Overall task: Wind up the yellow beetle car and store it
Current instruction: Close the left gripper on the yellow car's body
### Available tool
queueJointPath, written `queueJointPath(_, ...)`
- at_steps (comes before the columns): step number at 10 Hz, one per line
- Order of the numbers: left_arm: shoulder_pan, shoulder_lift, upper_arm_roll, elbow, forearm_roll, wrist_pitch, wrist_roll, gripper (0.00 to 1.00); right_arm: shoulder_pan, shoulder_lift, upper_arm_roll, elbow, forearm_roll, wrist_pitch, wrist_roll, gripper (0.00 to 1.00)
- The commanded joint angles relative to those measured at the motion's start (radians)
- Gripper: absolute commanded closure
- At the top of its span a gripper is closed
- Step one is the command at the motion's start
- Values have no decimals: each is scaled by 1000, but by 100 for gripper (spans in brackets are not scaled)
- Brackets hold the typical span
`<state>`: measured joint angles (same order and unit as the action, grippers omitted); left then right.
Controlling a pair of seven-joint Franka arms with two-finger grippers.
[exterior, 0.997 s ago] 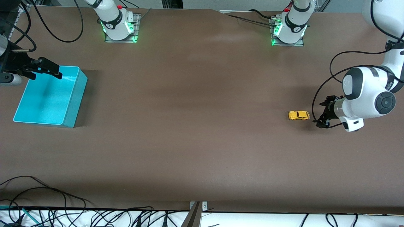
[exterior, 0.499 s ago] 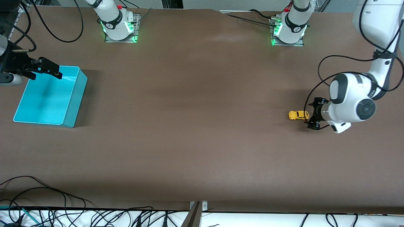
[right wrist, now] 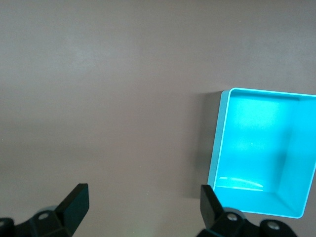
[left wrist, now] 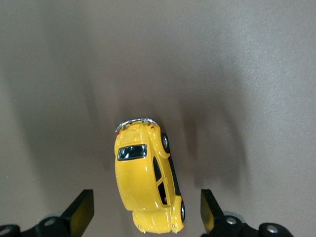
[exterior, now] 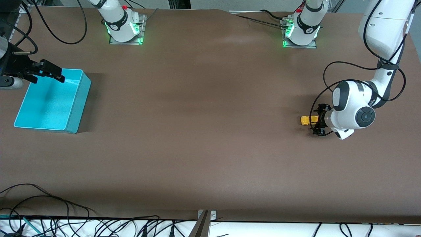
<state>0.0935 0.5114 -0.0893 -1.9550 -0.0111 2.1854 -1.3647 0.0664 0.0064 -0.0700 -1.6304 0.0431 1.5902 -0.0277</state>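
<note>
Yellow beetle car (left wrist: 147, 181) is lying on the counter (exterior: 197, 131), lower middle of the left wrist view, between my open left jaws; my right jaws, also open, are waiting over the teal bin (exterior: 52, 100).

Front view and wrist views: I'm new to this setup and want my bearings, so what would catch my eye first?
A tiny yellow car sits on the brown table toward the left arm's end, with the left gripper open and straddling it. At the right arm's end stands a bright teal bin, nothing visible inside it, with the right gripper, also open, waiting over its rim.
</note>
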Motion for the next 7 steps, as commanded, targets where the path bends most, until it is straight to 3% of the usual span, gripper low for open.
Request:
queueJointPath(1, 2, 1, 3, -34, 36, 43, -22, 7, -4, -11, 3, 0, 17, -9, 8, 0)
queueJointPath(4, 2, -4, 5, -68, 57, 70, -42, 15, -4, -13, 3, 0, 17, -9, 8, 0)
queueJointPath(6, 3, -14, 3, -70, 57, 70, -60, 29, -4, -11, 3, 0, 17, -9, 8, 0)
queueJointPath(7, 3, -16, 3, -67, 57, 68, -65, 30, -4, -13, 3, 0, 17, -9, 8, 0)
